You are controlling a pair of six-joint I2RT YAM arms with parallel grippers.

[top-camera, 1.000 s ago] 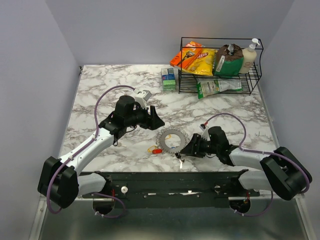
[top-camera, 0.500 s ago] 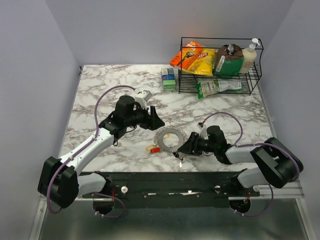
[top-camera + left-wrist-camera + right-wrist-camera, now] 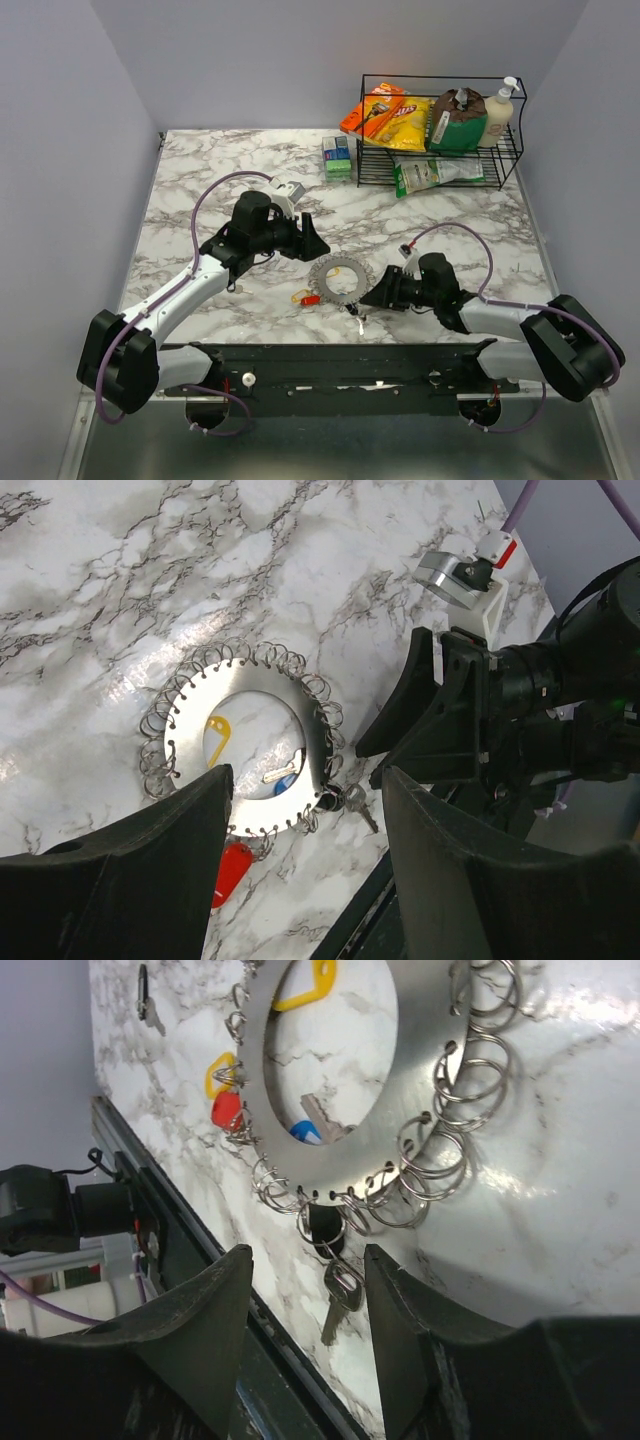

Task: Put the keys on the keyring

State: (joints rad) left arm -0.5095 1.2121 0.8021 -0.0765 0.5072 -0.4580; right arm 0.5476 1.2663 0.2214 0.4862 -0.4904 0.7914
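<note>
Near the bench's (image 3: 200,170) front edge lies the keyring (image 3: 337,277), probably stiff and light. The thin keys (image 3: 338,1310) at its rim look slippery, best pinched by their heads. Left gripper (image 3: 307,775) and right gripper (image 3: 306,1250) both gape, empty.

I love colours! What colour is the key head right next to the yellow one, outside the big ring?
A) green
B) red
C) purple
B: a red key head lies against the yellow key head, just outside the keyring.
</note>
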